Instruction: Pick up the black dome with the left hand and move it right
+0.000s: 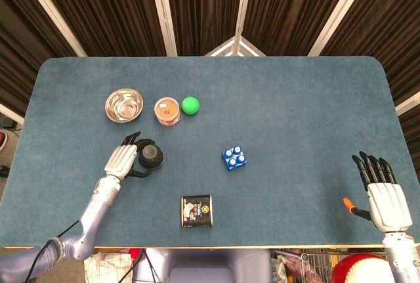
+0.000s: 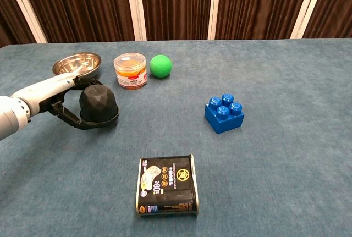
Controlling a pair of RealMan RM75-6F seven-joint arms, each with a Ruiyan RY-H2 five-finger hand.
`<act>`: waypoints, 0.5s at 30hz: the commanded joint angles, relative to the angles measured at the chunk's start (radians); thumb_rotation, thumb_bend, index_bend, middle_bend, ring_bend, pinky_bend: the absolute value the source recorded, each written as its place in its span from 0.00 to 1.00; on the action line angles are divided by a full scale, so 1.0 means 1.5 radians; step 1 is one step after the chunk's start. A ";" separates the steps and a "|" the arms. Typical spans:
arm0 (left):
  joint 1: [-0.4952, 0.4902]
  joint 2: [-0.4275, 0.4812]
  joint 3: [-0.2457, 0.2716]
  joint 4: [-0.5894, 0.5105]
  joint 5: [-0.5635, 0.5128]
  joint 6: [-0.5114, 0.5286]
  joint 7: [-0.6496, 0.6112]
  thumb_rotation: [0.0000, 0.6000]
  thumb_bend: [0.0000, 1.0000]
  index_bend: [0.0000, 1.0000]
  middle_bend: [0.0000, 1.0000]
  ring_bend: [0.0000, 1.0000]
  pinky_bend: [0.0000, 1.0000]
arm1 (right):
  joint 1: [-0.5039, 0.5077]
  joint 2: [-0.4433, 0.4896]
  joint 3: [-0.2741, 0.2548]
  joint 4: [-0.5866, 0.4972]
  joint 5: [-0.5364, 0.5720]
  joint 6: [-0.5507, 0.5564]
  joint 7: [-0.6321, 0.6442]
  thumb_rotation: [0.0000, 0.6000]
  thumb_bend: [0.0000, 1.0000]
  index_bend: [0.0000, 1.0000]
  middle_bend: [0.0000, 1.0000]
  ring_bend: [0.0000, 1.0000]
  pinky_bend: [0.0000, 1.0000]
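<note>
The black faceted dome sits low at the left of the table, between the steel bowl and the tin. My left hand wraps around it from its left side, dark fingers curled along its base, so it holds the dome. Whether the dome rests on the cloth or hangs just above it I cannot tell. My right hand stays at the table's right front corner, fingers straight and spread, with nothing in it; the chest view does not show it.
A steel bowl, an orange-lidded jar and a green ball line up behind the dome. A blue brick lies to its right, a black tin in front.
</note>
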State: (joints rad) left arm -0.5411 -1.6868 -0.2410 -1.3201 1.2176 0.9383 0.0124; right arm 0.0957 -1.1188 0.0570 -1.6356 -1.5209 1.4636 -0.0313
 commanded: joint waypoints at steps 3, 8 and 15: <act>-0.006 -0.010 0.007 0.017 0.002 -0.002 -0.014 1.00 0.46 0.30 0.37 0.00 0.00 | 0.001 0.003 0.000 -0.002 0.001 -0.002 0.002 1.00 0.23 0.00 0.00 0.00 0.00; -0.011 -0.018 0.014 0.033 0.000 -0.006 -0.021 1.00 0.46 0.30 0.36 0.00 0.00 | 0.002 0.004 0.001 -0.003 0.002 -0.005 0.002 1.00 0.23 0.00 0.00 0.00 0.00; -0.017 -0.016 0.024 0.037 -0.009 -0.018 -0.020 1.00 0.43 0.28 0.27 0.00 0.00 | 0.002 -0.001 0.000 0.005 0.002 -0.003 0.008 1.00 0.23 0.00 0.00 0.00 0.00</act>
State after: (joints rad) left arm -0.5658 -1.7130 -0.2073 -1.2644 1.2067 0.9145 -0.0193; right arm 0.0963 -1.1208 0.0556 -1.6281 -1.5184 1.4601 -0.0187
